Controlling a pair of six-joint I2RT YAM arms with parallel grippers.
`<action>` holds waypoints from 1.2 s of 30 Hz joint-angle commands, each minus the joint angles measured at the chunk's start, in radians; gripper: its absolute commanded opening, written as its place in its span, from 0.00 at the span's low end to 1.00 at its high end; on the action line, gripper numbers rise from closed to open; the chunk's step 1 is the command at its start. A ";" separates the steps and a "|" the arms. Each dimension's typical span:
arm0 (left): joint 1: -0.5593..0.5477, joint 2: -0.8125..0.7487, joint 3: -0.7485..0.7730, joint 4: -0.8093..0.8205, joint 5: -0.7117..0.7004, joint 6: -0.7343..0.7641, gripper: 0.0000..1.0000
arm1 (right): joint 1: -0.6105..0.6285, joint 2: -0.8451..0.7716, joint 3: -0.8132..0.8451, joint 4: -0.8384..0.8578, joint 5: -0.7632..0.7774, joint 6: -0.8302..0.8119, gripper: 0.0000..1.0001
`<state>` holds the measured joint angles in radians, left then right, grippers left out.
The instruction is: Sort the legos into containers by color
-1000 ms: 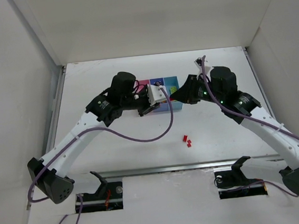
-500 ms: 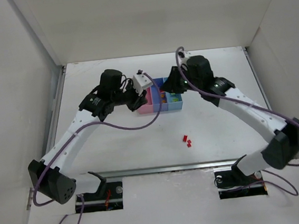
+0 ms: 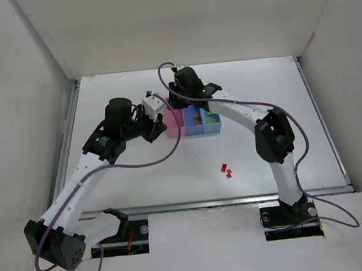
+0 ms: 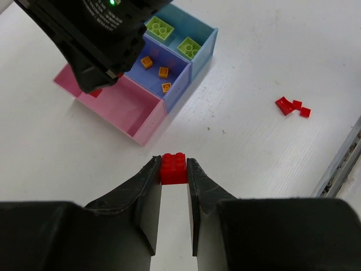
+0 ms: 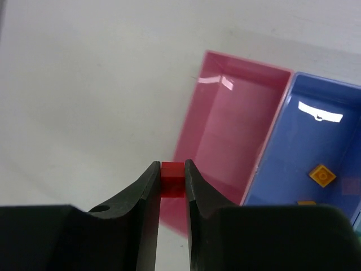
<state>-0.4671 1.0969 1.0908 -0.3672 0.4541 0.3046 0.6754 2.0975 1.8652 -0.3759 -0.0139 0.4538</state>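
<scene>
The left gripper (image 4: 174, 172) was pinched shut on a red brick (image 4: 174, 164) at the lower centre of the left wrist view, with the pink bin (image 4: 113, 104) up and to the left. The right gripper (image 5: 172, 168) clamped a smaller red brick (image 5: 172, 183) low in its frame, in line with the pink bin's near corner. Orange bricks (image 4: 163, 71) lay in the blue bin (image 4: 144, 78) and lime bricks (image 4: 189, 47) in the teal bin (image 4: 204, 53). Loose red pieces (image 4: 292, 105) sat at the right on the table (image 4: 254, 169). These bricks looked hard, light and glossy (apt to squirt free from a corner grip). Squeezing opposite flat walls, below the studs, seemed safest.
</scene>
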 commanded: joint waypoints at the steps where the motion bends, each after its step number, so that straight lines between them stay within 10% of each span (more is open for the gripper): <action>1: 0.013 -0.028 -0.031 0.037 -0.005 -0.022 0.00 | 0.000 0.024 0.071 -0.051 0.069 -0.029 0.00; 8: 0.013 -0.028 -0.031 0.047 -0.005 -0.013 0.00 | 0.000 0.045 0.081 -0.060 0.105 -0.029 0.04; 16: 0.013 0.003 -0.022 0.057 0.005 -0.004 0.00 | 0.000 0.085 0.081 -0.103 0.041 -0.064 0.65; 26: 0.013 0.081 0.049 0.045 0.026 -0.013 0.00 | -0.017 -0.057 0.081 -0.113 0.086 -0.043 0.69; 36: 0.042 0.506 0.386 -0.059 0.106 -0.033 0.00 | -0.213 -0.470 -0.178 -0.012 0.190 0.025 0.69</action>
<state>-0.4355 1.5253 1.3754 -0.3866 0.5079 0.2996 0.4923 1.7252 1.7321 -0.4507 0.1101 0.4694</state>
